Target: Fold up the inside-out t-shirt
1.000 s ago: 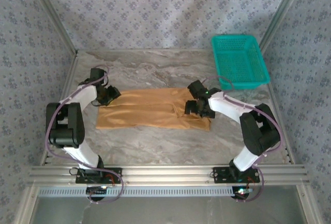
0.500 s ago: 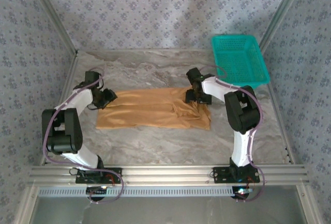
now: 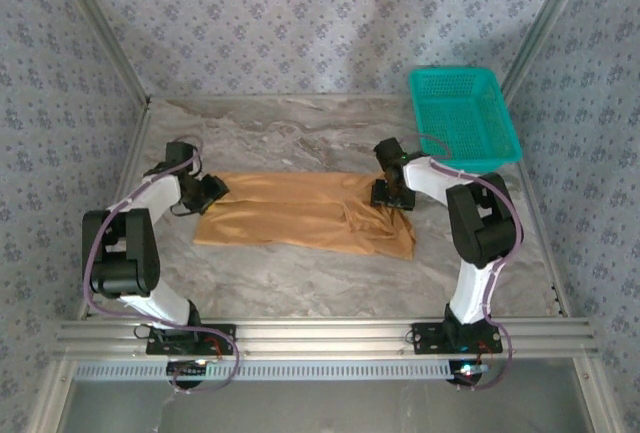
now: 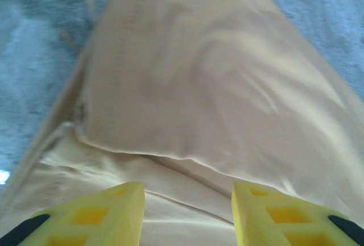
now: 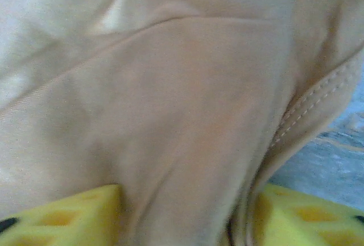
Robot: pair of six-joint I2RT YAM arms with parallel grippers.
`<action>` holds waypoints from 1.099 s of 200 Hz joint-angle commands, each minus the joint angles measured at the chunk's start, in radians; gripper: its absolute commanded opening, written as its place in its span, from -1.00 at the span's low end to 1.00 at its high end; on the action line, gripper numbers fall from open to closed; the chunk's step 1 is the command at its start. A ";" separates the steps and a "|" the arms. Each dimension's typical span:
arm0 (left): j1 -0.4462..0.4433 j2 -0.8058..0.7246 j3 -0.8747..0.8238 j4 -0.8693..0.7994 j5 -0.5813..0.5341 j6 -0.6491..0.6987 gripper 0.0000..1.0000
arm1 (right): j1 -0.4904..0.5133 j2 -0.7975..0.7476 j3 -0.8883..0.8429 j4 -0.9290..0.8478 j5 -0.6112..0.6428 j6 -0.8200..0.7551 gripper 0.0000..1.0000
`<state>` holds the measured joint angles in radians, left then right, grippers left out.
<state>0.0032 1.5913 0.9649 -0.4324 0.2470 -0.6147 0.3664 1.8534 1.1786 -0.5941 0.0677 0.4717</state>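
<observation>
1. Shirt (image 3: 300, 218) lies flat in the middle of the table (image 3: 300, 283). It is a long tan strip running left to right and looks already doubled along its length.
2. The left gripper (image 3: 207, 191) sits at the strip's far-left corner. Its fingers (image 4: 108, 215) stand partly apart, with cloth lying flat between them and nothing pinched.
3. The right gripper (image 3: 392, 194) sits at the far-right corner. Its fingers (image 5: 62, 212) are apart, with a ridge of cloth bunched between them and a stitched hem (image 5: 315, 107) by one finger. I cannot tell whether they bite.
4. The shirt looks soft, light and limp to me. It should droop from any hold, drag on the table, and its layers may slide apart.
5. The two ends seem the best places to take it, on the hems where stitching gives some body. Each pinch must catch every layer, and both ends should rise together.
6. A teal basket (image 3: 452, 72) stands at the far right, apart from the shirt. I see nothing in it.
</observation>
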 commanded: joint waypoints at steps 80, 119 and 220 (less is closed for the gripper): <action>-0.040 0.002 0.122 -0.055 -0.002 0.015 -0.12 | -0.048 0.028 -0.035 -0.110 0.017 -0.034 0.36; -0.042 0.017 0.126 -0.046 0.002 0.013 -0.12 | -0.050 -0.120 -0.085 -0.048 -0.064 -0.074 0.71; -0.040 0.033 0.135 -0.045 0.005 0.016 -0.14 | -0.126 -0.173 -0.130 -0.050 -0.092 -0.087 0.45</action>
<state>-0.0376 1.6138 1.0683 -0.4541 0.2501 -0.6109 0.2447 1.6379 1.0733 -0.6472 -0.0193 0.3981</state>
